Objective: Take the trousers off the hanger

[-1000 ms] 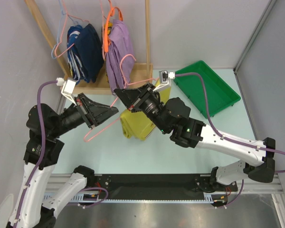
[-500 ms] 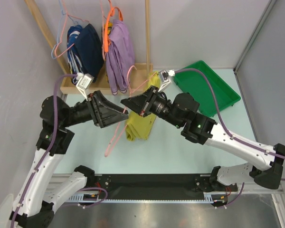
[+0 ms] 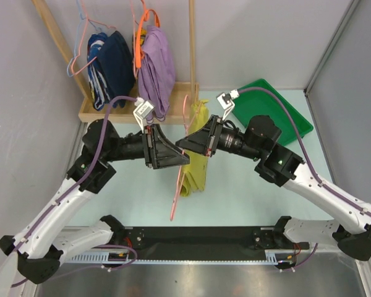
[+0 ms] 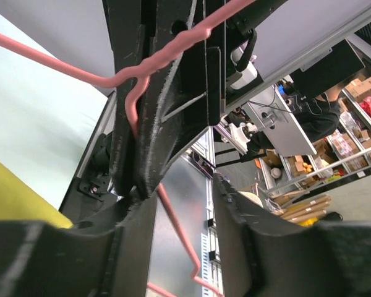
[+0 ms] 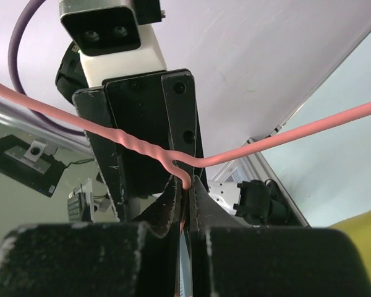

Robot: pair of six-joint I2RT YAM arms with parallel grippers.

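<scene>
My right end effector (image 5: 187,204) is clamped shut on the thin pale-pink wire hanger (image 5: 297,133), pinching the wire just under the twisted neck where the two shoulders meet. My left end effector (image 4: 182,207) faces it almost tip to tip. Its jaws are apart and the pink wire runs down through the gap; I see no pinch on it.

From the top view both arms meet over the middle of the pale table (image 3: 130,192). The hanger is held up off it, edge-on to the camera, a thin pink line running from near the rack down toward the near edge.

The mustard-yellow cloth trousers (image 3: 196,173) sit touching the wire on its right side, bunched long and narrow, partly hidden under my right end effector. I cannot tell whether the cloth is looped over the hanger's bar.

A wooden rack (image 3: 111,112) stands at the far left with a lilac-purple garment (image 3: 156,68) and navy blue garments (image 3: 114,62) hanging on it. A green plastic tray (image 3: 278,120) lies at the far right, well apart from the trousers.
</scene>
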